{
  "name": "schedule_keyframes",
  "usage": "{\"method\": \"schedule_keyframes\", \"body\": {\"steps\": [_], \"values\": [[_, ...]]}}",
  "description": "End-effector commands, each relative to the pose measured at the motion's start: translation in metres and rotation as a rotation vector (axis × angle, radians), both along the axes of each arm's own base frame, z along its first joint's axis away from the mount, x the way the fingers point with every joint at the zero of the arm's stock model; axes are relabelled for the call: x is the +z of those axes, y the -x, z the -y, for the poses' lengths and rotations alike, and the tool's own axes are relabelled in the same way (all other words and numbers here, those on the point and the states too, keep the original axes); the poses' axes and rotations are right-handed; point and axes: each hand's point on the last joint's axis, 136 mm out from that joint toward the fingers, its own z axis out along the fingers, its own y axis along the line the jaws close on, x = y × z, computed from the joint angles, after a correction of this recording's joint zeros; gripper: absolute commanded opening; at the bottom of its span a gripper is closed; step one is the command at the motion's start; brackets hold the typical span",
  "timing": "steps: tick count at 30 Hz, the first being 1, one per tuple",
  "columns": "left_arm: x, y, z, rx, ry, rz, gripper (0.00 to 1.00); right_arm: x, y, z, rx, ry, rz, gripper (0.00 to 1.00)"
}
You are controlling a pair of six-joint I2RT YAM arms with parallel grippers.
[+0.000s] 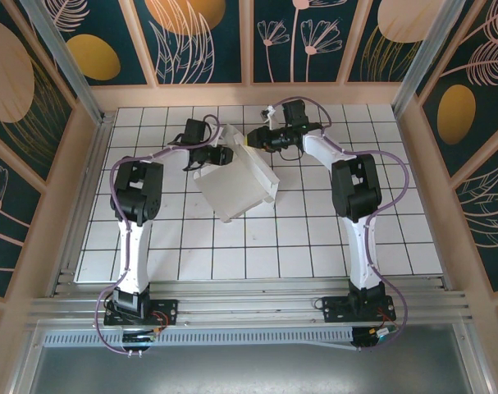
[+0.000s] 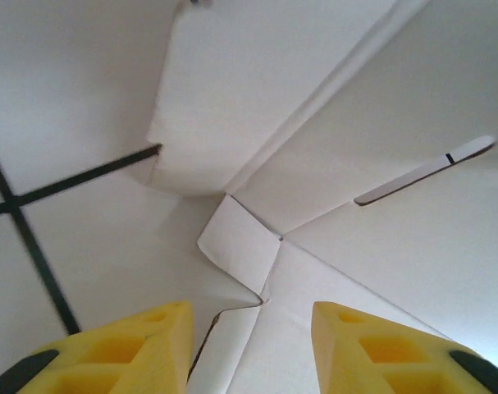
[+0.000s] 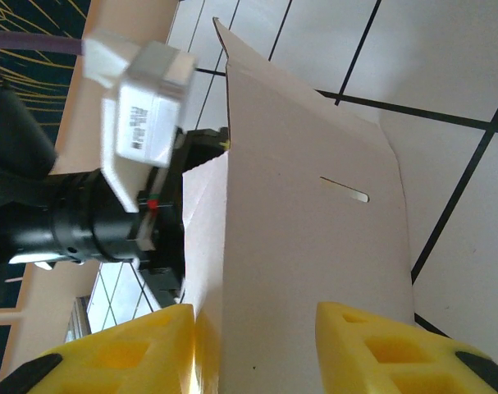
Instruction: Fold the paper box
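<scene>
Two grippers meet at the paper box (image 1: 236, 185), which sits half-folded on the gridded worktop (image 1: 314, 246), just above the middle of the top view. The left gripper (image 1: 224, 154) is at the box's upper left edge; in its wrist view its fingers (image 2: 150, 345) stand partly apart over the box's inner creases, pinching nothing. The right gripper (image 3: 257, 353) is at the upper right corner, its jaws apart around a slotted panel; whether it grips cannot be told.

Bright, even overhead light; soft shadows; left wrist view seemingly overexposed.
</scene>
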Motion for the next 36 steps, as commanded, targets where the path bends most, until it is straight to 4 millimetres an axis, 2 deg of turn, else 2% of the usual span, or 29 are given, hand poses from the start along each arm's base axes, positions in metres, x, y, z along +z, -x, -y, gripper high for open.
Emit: {"method": "schedule_keyframes", "body": {"steps": [1,4,7,15,23,31,36], "values": [[0.019,-0.019,-0.011,0.05,-0.044,0.07,0.48,-0.01,0.006,0.006,-0.009,0.037,-0.02,0.43],[-0.004,-0.02,0.003,-0.042,-0.031,-0.034,0.57,-0.01,0.007,0.006,-0.008,0.039,-0.023,0.43],[-0.017,-0.019,0.012,-0.087,-0.018,-0.101,0.6,-0.008,0.007,0.007,-0.007,0.039,-0.018,0.43],[-0.021,-0.008,0.025,-0.173,0.046,-0.142,0.61,-0.011,0.004,0.01,-0.01,0.045,-0.023,0.44],[-0.044,-0.008,0.033,-0.227,0.06,-0.202,0.69,-0.015,0.003,0.016,-0.009,0.041,-0.034,0.44],[-0.049,0.006,0.04,-0.284,0.115,-0.24,0.69,-0.024,-0.002,0.03,-0.035,0.055,-0.053,0.44],[-0.05,0.012,0.048,-0.33,0.132,-0.248,0.57,-0.03,-0.005,0.039,-0.056,0.056,-0.064,0.44]]}}
